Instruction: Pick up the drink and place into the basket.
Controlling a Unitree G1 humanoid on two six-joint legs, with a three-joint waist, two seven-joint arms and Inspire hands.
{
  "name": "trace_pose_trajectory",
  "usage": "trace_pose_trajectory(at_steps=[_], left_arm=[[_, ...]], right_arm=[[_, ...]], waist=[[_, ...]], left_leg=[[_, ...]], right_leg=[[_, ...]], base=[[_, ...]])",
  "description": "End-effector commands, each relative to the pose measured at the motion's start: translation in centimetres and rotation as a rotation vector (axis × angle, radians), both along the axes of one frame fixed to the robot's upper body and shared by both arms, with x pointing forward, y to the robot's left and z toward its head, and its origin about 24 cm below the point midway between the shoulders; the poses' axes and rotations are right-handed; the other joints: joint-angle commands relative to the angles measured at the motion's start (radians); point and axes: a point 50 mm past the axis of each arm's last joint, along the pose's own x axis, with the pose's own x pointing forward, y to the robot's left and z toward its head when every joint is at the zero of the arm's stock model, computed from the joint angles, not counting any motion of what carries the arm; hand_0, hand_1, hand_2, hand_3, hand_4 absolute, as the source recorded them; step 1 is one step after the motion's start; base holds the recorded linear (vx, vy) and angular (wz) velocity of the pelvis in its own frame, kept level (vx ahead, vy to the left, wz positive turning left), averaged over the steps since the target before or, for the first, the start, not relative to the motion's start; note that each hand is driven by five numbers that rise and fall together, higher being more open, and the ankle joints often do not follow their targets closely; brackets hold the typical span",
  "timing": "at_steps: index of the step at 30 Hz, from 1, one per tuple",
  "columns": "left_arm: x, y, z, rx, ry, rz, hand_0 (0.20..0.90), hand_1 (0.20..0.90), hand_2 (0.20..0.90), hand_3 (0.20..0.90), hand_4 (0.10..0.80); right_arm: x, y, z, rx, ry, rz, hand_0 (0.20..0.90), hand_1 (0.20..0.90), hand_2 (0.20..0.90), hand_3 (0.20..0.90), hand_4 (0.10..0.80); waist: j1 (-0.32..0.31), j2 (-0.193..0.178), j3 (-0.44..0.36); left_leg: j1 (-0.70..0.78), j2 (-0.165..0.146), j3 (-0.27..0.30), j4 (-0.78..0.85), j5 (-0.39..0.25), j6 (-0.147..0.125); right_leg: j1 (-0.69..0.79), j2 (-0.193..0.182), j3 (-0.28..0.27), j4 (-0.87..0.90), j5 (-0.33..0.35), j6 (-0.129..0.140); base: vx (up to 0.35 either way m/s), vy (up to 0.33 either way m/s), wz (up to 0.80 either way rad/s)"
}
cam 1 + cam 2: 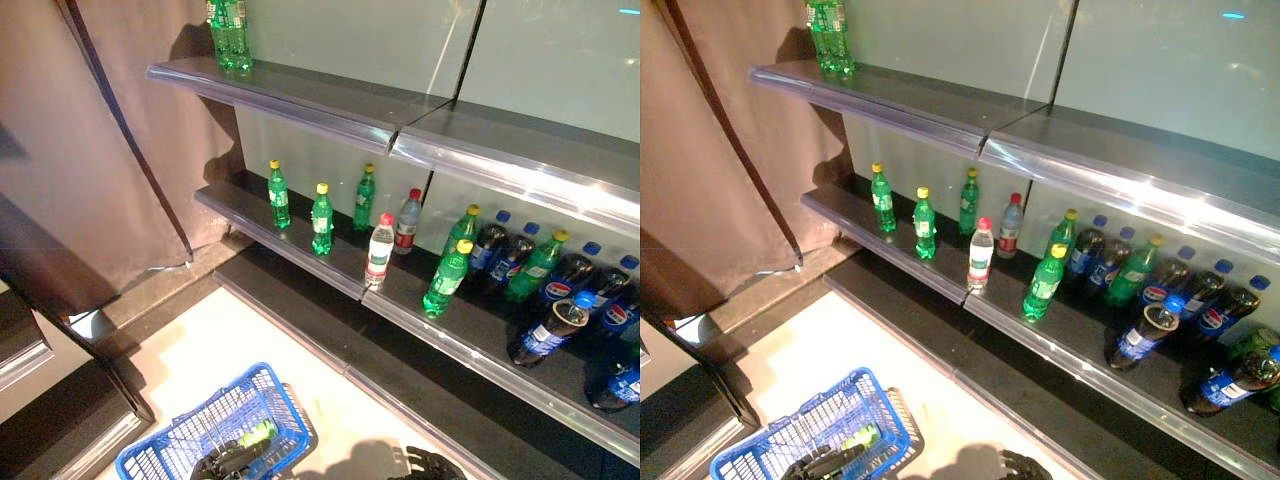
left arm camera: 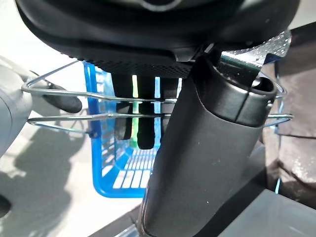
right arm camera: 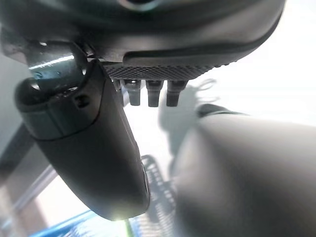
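Observation:
My left hand [image 2: 207, 148] is shut on the thin wire handles [image 2: 98, 94] of the blue basket [image 1: 215, 430], which hangs low at the lower left above the pale floor. A green drink [image 1: 257, 434] lies inside the basket. My right hand [image 3: 84, 143] hangs low with its fingers straight and holds nothing. On the lower shelf [image 1: 300, 255] stand green bottles with yellow caps [image 1: 321, 220], clear bottles with red caps [image 1: 379, 250] and dark cola bottles with blue caps [image 1: 560, 280], all far ahead of both hands.
An upper shelf [image 1: 300, 95] carries green bottles [image 1: 230, 35] at its left end. A brown curtain [image 1: 100, 150] hangs at the left. A dark plinth [image 1: 330, 340] runs under the shelves. A dark cabinet corner [image 1: 50, 400] stands at the lower left.

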Motion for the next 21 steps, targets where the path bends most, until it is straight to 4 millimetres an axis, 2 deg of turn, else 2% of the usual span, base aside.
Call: trace_pose_trajectory(at_steps=[1,7,10,13,16,21], left_arm=[[2.2,-1.1,0.8,0.000,-0.101,-0.107,0.300,0.300,0.300,0.200,0.100],[1.8,-0.9,0.9,0.007,-0.110,-0.089,0.300,0.300,0.300,0.200,0.100],[1.6,-0.8,0.9,0.013,-0.110,-0.093,0.300,0.300,0.300,0.200,0.100],[1.5,-0.3,1.1,0.026,-0.121,-0.099,0.300,0.300,0.300,0.200,0.100],[2.7,-0.1,1.5,0.037,-0.150,-0.101,0.300,0.300,0.300,0.200,0.100],[5.1,-0.1,2.5,0.047,-0.227,-0.122,0.300,0.300,0.300,0.200,0.100]], right_arm=[[8.0,3.4,5.8,0.098,-0.392,0.042,0.900,0.900,0.900,0.900,0.800],[10.5,2.9,11.2,0.129,-0.683,0.025,0.900,0.900,0.900,0.900,0.800],[10.7,2.4,12.4,0.120,-0.752,0.017,0.900,0.900,0.900,0.900,0.800],[10.6,1.7,13.3,0.127,-0.809,-0.003,0.900,0.900,0.900,0.900,0.800],[11.0,1.6,14.6,0.151,-0.877,0.004,0.900,0.900,0.900,0.900,0.800],[12.6,1.4,17.6,0.133,-1.037,0.025,0.900,0.900,0.900,0.900,0.800]], waist=[[0.000,-0.037,0.058],[-0.026,-0.034,0.060],[-0.038,-0.031,0.061],[-0.052,-0.027,0.087],[-0.055,-0.030,0.126],[-0.058,-0.029,0.205]], left_leg=[[0.021,-0.010,0.050,0.038,-0.035,0.039],[0.019,-0.003,0.072,0.037,-0.036,0.041],[0.017,-0.002,0.085,0.042,-0.039,0.044],[-0.032,-0.005,0.085,0.101,-0.046,0.052],[-0.100,-0.019,0.077,0.165,-0.054,0.056],[-0.204,-0.030,0.074,0.238,-0.052,0.053]], right_leg=[[0.027,-0.001,-0.037,0.024,-0.012,-0.037],[0.011,0.006,-0.022,0.037,-0.018,-0.037],[0.000,0.013,-0.020,0.059,-0.033,-0.042],[-0.053,0.027,-0.014,0.143,-0.067,-0.061],[-0.111,0.028,-0.006,0.176,-0.067,-0.070],[-0.194,0.031,0.006,0.213,-0.061,-0.082]], base=[[0.001,-0.039,0.00],[0.000,0.000,0.00],[0.053,-0.005,0.00],[0.015,-0.005,-0.02],[-0.092,-0.026,-0.07],[-0.165,-0.011,-0.03]])
